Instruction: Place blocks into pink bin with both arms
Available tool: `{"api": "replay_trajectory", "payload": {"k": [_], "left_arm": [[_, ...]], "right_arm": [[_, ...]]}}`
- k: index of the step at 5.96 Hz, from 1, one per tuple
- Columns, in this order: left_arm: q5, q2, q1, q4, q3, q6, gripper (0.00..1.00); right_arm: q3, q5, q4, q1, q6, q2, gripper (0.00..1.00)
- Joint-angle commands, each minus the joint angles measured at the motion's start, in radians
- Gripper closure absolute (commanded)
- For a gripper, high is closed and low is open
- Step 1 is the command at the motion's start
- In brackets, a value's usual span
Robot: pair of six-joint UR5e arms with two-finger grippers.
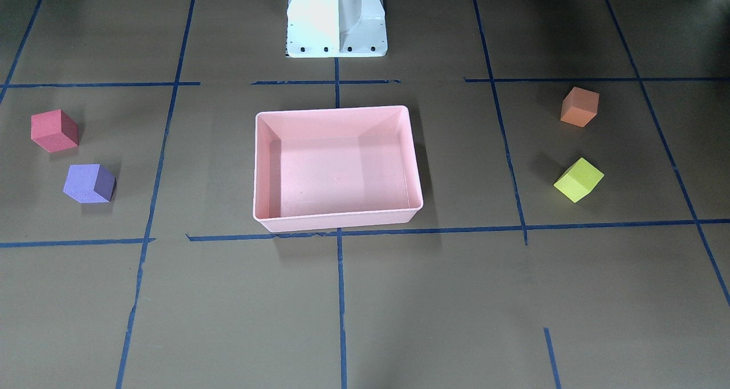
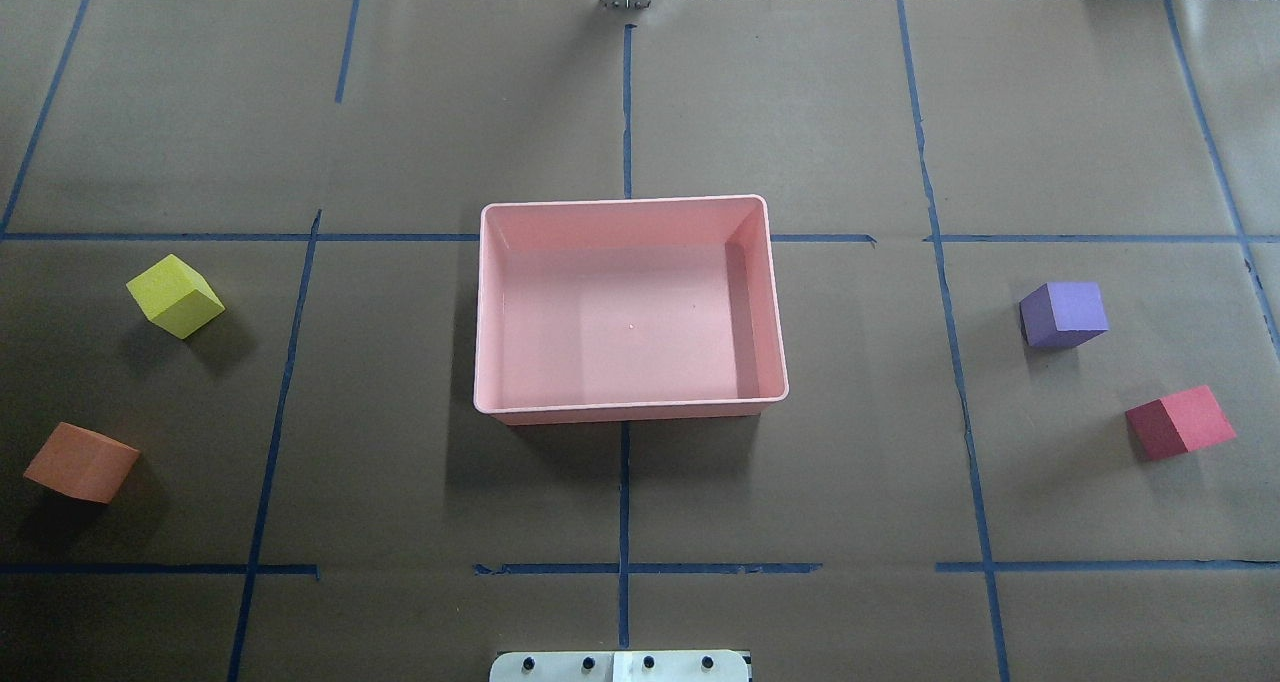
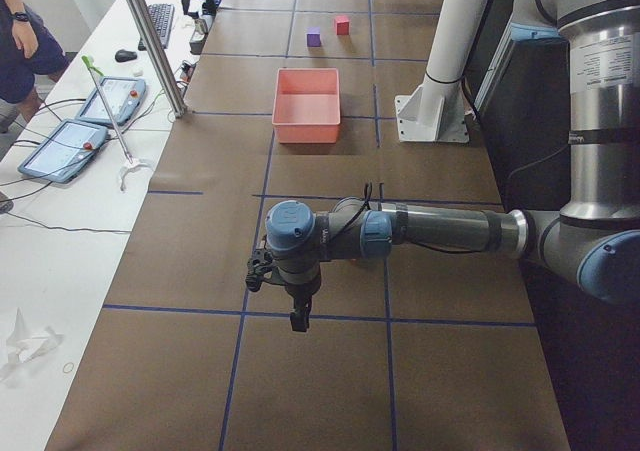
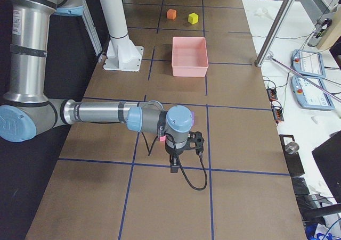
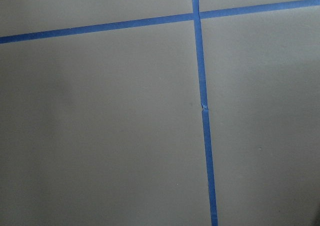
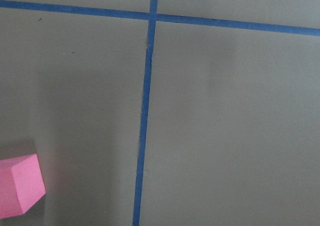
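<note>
Front view, bin: the pink bin sits mid-table just in front of the white base, with nothing in it.
Front view, blocks: the red block and purple block lie at the left of this view, which is the robot's right. The orange block and yellow-green block lie at the right, the robot's left. All four are well apart from the bin.
Overhead view, axis: the bin's long side runs left to right. The blocks are cubes with no long axis, each turned at its own angle. No arm shows here.
Left side view, gripper: the left gripper hangs fingers-down over bare table at the near end, with the bin far beyond it. How far it is open cannot be told, and nothing shows in it.
Right side view, gripper: the right gripper hangs the same way at its own near end. Its opening cannot be told either.
Left wrist view: only blue tape lines on brown paper.
Right wrist view: a cube at the lower left corner reads pink and is probably the red block.
Nearer arm, judged: the right arm for red and purple, the left arm for orange and yellow-green.
Writing: none can be read, and a label on the left arm is too small.
</note>
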Motion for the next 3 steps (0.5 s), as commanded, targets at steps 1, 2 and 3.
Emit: {"api": "replay_trajectory", "payload": {"k": [1, 2, 3], "left_arm": [[0.003, 0.006, 0.005, 0.011, -0.036, -0.002, 0.00], [0.006, 0.009, 0.006, 0.003, -0.047, -0.002, 0.00], [0.010, -0.035, 0.018, -0.023, -0.033, -0.006, 0.00]], "right_arm": [[0.014, 0.008, 0.002, -0.001, 0.004, 0.009, 0.00], [0.035, 0.005, 0.006, -0.012, 0.007, 0.029, 0.00], [0.036, 0.008, 0.014, -0.038, 0.022, 0.085, 0.00]]}}
